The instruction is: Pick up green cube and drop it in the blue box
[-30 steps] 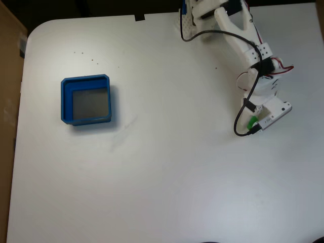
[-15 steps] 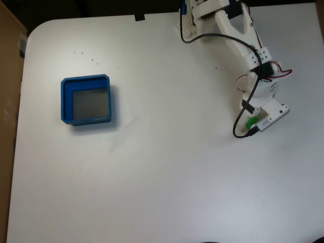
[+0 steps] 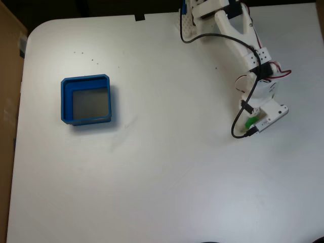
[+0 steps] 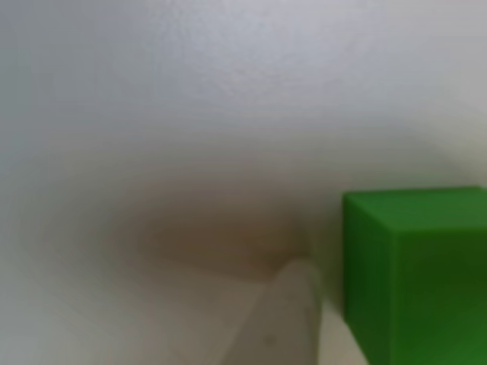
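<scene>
The green cube point(image 3: 250, 123) sits on the white table at the right, under the tip of my white arm. My gripper point(image 3: 252, 124) is lowered over it and open, and only a sliver of green shows beside the wrist housing. In the other view the cube point(image 4: 415, 274) looms large at the lower right, with one white finger point(image 4: 293, 319) near its left face. The second finger is hidden. The blue box point(image 3: 65, 101), open-topped with a grey floor, lies far off on the left side of the table.
A black cable point(image 3: 236, 124) loops off the wrist beside the cube. The arm's base point(image 3: 195, 17) stands at the table's far edge. A brown board point(image 3: 7, 76) borders the table on the left. Bare white tabletop point(image 3: 172, 126) stretches between cube and box.
The wrist has barely moved, and about as much of the green cube still shows beneath it. The blue box has stayed where it was.
</scene>
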Robot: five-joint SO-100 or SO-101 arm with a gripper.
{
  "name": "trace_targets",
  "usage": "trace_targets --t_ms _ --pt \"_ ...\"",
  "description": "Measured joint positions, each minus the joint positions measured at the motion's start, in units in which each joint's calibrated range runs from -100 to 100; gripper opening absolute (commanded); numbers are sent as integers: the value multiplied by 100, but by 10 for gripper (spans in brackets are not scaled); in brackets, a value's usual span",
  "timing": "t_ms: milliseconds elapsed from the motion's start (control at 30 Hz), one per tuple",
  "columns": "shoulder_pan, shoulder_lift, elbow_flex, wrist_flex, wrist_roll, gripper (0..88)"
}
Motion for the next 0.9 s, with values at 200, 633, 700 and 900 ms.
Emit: trace_targets --t_ms 200,633,700,900 --pt "36 0 0 0 0 294" --pt "43 0 0 0 0 284" --pt "43 0 0 0 0 264" --pt "43 0 0 0 0 116"
